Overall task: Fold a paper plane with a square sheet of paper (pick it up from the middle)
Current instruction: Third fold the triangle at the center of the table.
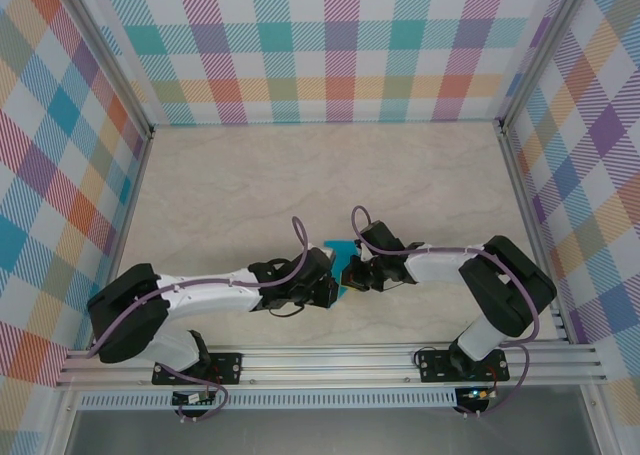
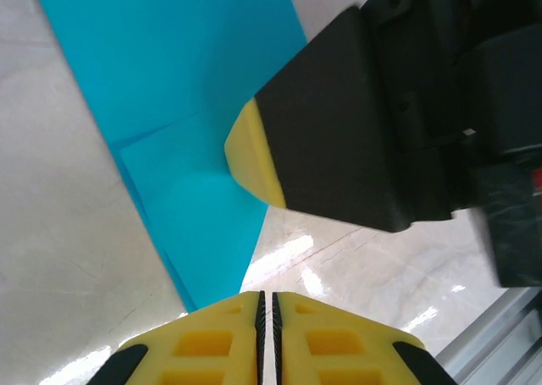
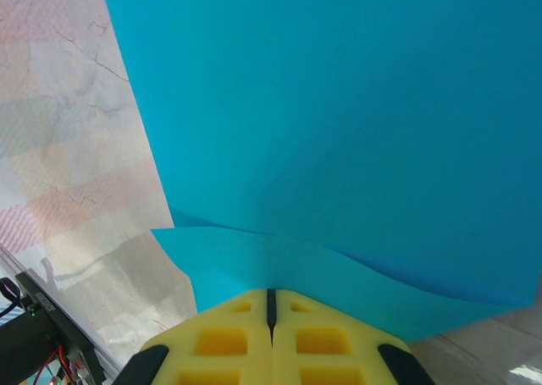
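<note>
The paper [image 2: 169,89] is lying half folded on the table [image 2: 59,233]. The right gripper [image 2: 246,152], shut tight, is pressing its tip on it. The left gripper [image 2: 267,305] is moving, slightly open, beside it. Pressing slowly along the fold is best.

Lab cell: plaid walls [image 1: 340,45], aluminium frame [image 1: 330,360]

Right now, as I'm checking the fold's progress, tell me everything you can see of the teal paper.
The paper is thin, plain teal, lying on the pale marble-look table. It is partly folded: a crease and an overlapping flap show, and one narrow end points toward the slightly open left gripper. The shut right gripper rests its yellow tip on the flap. Whether the left gripper touches it I cannot tell.
</note>
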Action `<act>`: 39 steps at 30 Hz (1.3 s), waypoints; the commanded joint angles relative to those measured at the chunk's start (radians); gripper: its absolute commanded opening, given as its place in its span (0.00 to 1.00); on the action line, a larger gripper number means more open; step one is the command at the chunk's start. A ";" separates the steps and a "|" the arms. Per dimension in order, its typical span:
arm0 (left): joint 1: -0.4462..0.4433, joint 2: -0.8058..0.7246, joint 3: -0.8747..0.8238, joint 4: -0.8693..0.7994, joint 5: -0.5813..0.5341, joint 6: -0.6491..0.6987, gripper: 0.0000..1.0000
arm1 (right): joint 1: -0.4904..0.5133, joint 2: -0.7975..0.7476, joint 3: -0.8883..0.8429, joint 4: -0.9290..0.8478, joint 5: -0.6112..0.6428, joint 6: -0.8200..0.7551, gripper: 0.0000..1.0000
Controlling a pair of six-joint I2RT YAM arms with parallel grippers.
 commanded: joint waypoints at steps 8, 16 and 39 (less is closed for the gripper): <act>-0.024 0.136 0.032 0.044 -0.017 -0.055 0.08 | 0.001 -0.019 -0.012 0.006 0.022 0.019 0.04; -0.024 0.135 -0.024 -0.019 -0.102 -0.075 0.06 | 0.001 -0.077 0.001 -0.017 -0.015 -0.010 0.07; -0.029 0.160 -0.061 0.000 -0.087 -0.087 0.05 | -0.055 0.015 -0.062 0.141 -0.055 -0.020 0.06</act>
